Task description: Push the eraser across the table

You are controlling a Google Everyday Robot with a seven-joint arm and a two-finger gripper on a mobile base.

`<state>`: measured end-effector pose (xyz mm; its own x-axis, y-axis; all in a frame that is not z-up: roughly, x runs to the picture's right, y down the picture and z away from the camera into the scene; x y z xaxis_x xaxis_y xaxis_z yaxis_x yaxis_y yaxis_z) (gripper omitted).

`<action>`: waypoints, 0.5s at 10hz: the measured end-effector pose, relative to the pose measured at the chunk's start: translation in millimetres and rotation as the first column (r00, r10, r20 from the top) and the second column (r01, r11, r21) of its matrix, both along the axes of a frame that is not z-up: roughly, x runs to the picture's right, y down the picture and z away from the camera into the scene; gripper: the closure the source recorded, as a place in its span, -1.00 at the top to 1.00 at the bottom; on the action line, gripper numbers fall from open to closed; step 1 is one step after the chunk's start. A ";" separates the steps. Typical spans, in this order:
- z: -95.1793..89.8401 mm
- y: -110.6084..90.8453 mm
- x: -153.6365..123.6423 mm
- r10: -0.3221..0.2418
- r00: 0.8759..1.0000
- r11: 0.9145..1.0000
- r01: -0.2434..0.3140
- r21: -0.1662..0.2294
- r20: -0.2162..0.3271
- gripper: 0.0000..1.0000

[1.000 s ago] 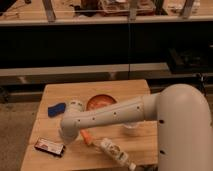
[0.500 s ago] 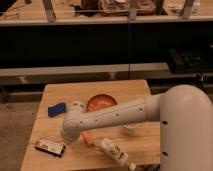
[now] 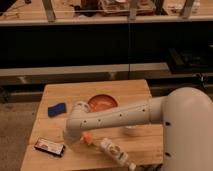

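The eraser [image 3: 49, 146], a flat block with black sides and a white-and-red top, lies near the front left corner of the light wooden table [image 3: 125, 90]. My white arm reaches from the right across the table. Its end, with the gripper [image 3: 71, 136], hangs just right of the eraser and slightly above it. The arm's housing hides the gripper's tip, and I see no contact with the eraser.
A blue rectangular block [image 3: 56, 109] lies at the left behind the eraser. An orange-red bowl [image 3: 102, 103] sits mid-table behind the arm. A white labelled bottle with a white cap [image 3: 112, 150] lies on its side at the front. A dark shelf unit stands behind the table.
The arm's end has shifted only slightly over the left part of the table. The eraser, block, bowl and bottle have not moved.
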<state>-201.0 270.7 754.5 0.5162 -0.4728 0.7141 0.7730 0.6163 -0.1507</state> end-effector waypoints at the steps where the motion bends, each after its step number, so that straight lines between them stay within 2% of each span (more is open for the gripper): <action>1: -1.1 1.7 -1.5 0.000 1.000 1.000 0.001 -0.004 0.008 -1.00; 5: -5.9 13.2 -2.2 0.008 0.999 1.000 -0.007 -0.028 0.040 -1.00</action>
<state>-203.1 283.9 748.6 0.4906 -0.4486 0.7471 0.7740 0.6182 -0.1371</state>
